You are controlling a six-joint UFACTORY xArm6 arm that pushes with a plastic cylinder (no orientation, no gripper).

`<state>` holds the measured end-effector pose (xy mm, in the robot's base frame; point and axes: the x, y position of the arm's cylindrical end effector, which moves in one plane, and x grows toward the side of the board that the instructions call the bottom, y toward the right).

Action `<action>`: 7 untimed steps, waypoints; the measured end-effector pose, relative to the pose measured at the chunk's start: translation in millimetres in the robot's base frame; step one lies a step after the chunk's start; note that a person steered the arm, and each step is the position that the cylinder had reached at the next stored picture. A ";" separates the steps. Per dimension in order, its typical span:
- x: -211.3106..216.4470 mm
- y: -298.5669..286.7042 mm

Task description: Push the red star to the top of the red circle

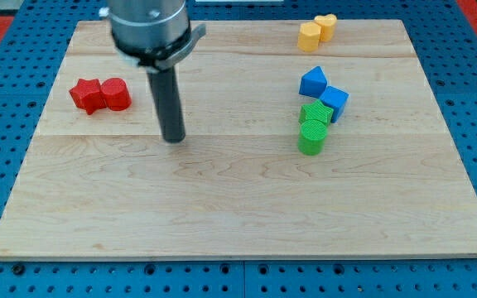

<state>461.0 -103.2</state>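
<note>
The red star (pixel 85 94) lies at the view's left on the wooden board, touching the left side of the red circle (pixel 116 93). My tip (pixel 173 138) rests on the board to the right of and a little below the red circle, clear of both red blocks by a short gap. The rod rises from the tip to the arm's dark round mount at the view's top.
A yellow pentagon-like block (pixel 309 36) and a yellow heart (pixel 326 26) sit at the top right. A blue triangle-like block (pixel 313 81), a blue cube (pixel 334 103), a green star (pixel 315 114) and a green cylinder (pixel 311 136) cluster at the right. The wooden board (pixel 238 215) lies on a blue pegboard.
</note>
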 end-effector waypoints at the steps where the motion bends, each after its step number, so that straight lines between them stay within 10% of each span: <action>1: 7.3 -23.3; 7: -70.5 -150.5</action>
<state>390.5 -253.7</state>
